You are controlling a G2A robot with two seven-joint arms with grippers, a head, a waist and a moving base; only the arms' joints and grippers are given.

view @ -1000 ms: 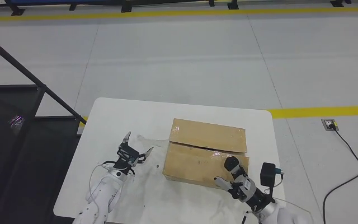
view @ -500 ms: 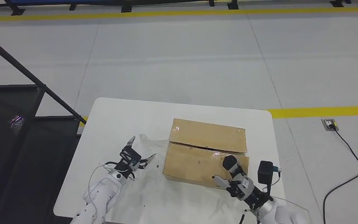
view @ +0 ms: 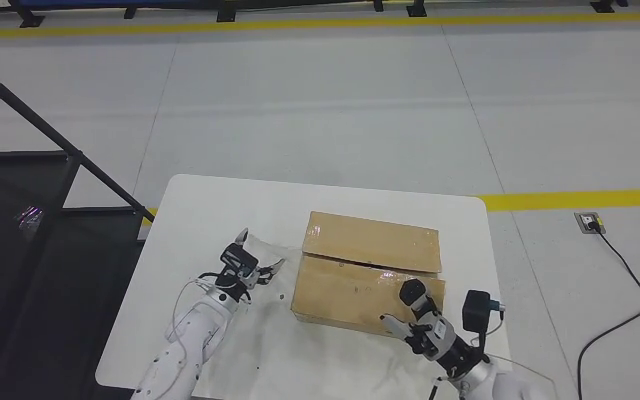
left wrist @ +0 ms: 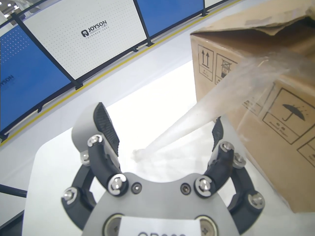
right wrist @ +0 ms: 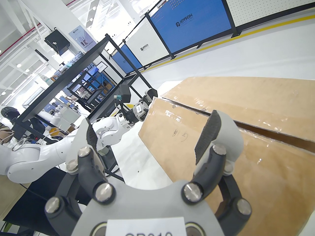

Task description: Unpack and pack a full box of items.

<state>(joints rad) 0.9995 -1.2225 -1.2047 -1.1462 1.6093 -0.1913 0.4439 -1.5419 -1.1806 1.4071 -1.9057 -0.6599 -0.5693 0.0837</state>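
I see the left gripper (view: 248, 268) on the left half of the white desk (view: 200, 215), its fingers spread apart. A twisted strip of clear plastic film (left wrist: 221, 94) runs from the top edge of the cardboard box (view: 365, 270) down between those fingers. I cannot tell whether it touches a pad. The box sits near desk centre, flaps folded down. The right gripper (view: 398, 308) is at its near right corner, fingers apart, clamping nothing.

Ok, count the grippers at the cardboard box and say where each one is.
2. The left gripper, open, is at the box's left side, by a clear plastic sheet. The right gripper, open, is at the box's near right corner.
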